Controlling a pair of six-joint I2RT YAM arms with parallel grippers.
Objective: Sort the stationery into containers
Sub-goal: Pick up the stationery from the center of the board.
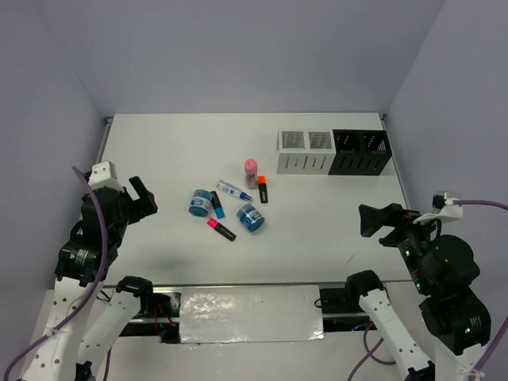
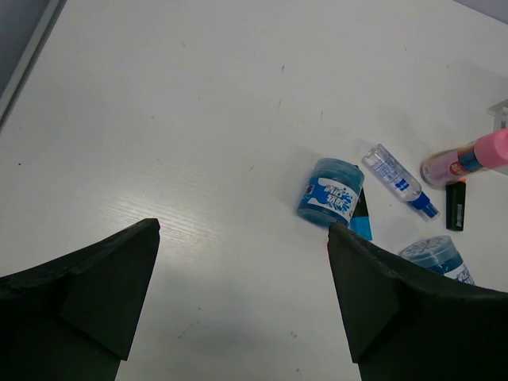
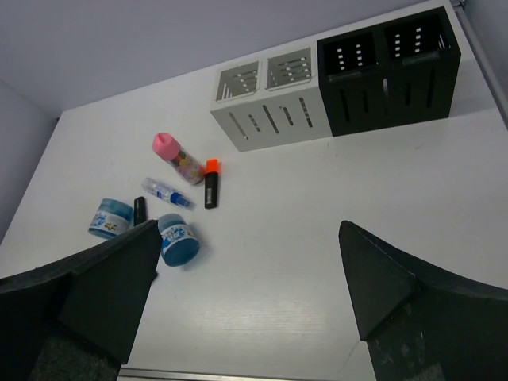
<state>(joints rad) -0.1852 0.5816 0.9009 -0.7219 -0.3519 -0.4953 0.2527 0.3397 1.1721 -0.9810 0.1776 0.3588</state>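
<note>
The stationery lies in a loose cluster mid-table: a pink-capped bottle (image 1: 251,171), a white-blue pen (image 1: 234,190), an orange-capped highlighter (image 1: 262,189), a blue-capped highlighter (image 1: 217,205), a pink-capped highlighter (image 1: 221,228) and two blue jars (image 1: 200,203) (image 1: 252,217). Two white containers (image 1: 305,151) and two black containers (image 1: 361,151) stand in a row at the back right. My left gripper (image 1: 143,198) is open and empty, left of the cluster. My right gripper (image 1: 377,221) is open and empty, right of it. The left wrist view shows the blue jars, the pen (image 2: 399,180) and the bottle (image 2: 464,159).
The right wrist view shows the white containers (image 3: 270,99), the black containers (image 3: 389,67) and the cluster around the orange highlighter (image 3: 210,182). Grey walls close the table at the back and sides. The table's near edge (image 1: 246,287) runs between the arm bases.
</note>
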